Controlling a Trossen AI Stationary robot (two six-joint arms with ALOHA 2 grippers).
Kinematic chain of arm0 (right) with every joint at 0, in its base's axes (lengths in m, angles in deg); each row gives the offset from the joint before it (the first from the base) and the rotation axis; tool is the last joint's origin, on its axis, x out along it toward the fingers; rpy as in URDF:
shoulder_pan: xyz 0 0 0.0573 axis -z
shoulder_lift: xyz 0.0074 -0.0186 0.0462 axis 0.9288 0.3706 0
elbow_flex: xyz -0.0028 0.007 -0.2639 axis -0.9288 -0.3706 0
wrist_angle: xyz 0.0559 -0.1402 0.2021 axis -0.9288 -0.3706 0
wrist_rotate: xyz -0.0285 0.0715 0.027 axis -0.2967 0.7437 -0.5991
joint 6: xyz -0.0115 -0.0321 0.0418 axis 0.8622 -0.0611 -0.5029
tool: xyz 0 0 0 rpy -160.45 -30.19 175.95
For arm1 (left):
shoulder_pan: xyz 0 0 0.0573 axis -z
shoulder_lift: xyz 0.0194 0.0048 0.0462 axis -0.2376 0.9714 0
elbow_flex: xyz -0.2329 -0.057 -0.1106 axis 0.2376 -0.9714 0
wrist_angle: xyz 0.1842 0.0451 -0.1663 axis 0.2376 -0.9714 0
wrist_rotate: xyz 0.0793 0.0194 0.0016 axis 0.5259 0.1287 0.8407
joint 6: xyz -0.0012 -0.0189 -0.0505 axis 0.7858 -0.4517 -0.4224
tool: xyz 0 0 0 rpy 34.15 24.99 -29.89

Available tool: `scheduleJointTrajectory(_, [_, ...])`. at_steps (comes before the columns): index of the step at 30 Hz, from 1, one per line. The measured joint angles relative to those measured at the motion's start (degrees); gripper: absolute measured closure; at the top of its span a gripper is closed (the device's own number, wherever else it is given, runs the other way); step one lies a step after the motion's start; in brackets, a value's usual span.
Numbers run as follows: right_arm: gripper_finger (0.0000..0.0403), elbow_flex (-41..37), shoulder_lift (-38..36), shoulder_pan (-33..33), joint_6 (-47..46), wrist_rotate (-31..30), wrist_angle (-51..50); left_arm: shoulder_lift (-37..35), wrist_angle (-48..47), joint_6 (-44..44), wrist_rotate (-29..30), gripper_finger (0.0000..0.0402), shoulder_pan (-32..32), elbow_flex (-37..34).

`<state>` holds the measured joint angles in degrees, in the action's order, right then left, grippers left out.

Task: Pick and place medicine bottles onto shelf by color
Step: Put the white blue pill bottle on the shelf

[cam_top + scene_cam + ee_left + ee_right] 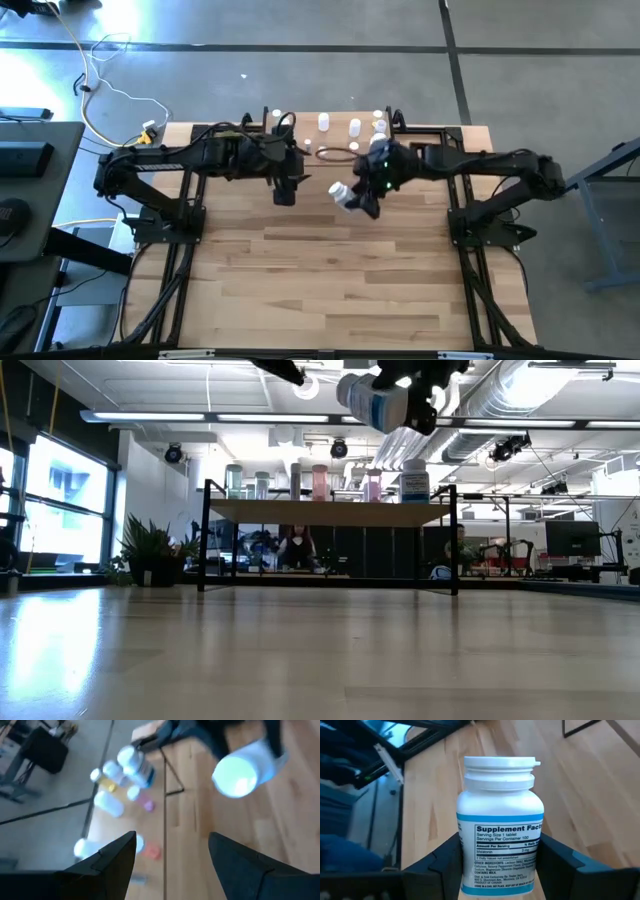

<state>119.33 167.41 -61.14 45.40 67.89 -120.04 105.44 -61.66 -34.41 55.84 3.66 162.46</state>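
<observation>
My right gripper [358, 197] hangs high over the table's middle, shut on a white medicine bottle [500, 830] with a blue-edged label and a white cap; the same bottle [375, 400] shows near the low view's top. The shelf [330, 512], a light-wood board on black legs, stands at the far edge. Several bottles stand upright on it, among them a pink one [320, 482] and a large white one [414, 480]. My left gripper [172, 852] is open and holds nothing. It hovers left of the held bottle [245, 772], near the shelf [330, 140]. My right gripper pinches the bottle's labelled body [470, 865] between its two fingers, one on each side, near the base. The cap [500, 770] points away from the wrist. The fingers slant down from the table's right side. The bottle is lifted well clear of the table, tilted.
Black frame rails [185, 250] run along both sides of the table. A potted plant [150, 550] and a seated person [298, 548] show beyond the far edge. Cables [110, 90] and a desk [30, 180] lie left of the table. Bare wood [340, 280] fills the near half.
</observation>
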Motion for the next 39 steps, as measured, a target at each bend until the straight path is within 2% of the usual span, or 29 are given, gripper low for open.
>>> scheduleJointTrajectory(7, [0.0215,1.1,-0.07,7.37,4.53,14.11,0.36,0.2,4.44,0.02,-11.51,0.0165,-2.42,0.0])
scheduleJointTrajectory(10, [0.0215,1.14,-0.07,9.89,5.21,21.27,0.9,0.2,6.64,0.02,-14.7,0.0165,-3.15,0.0])
scheduleJointTrajectory(19, [0.0215,1.14,-0.07,13.59,5.34,37.37,3.85,0.22,11.29,-0.02,-22.97,0.0165,-3.31,0.0])
scheduleJointTrajectory(30, [0.0215,1.14,0.08,13.52,2.52,39.62,6.03,0.22,18.44,-4.05,-22.15,0.0165,0.47,0.0])
scheduleJointTrajectory(34, [0.0215,1.14,0.1,13.23,0.45,42.8,6.59,1.1,18.36,-4.16,-22.32,0.0165,1.54,0.0])
scheduleJointTrajectory(39, [0.0215,1.14,0.1,12.24,-1.81,46.08,6.93,3.04,19.01,-6.54,-26.18,0.0165,1.92,0.0])
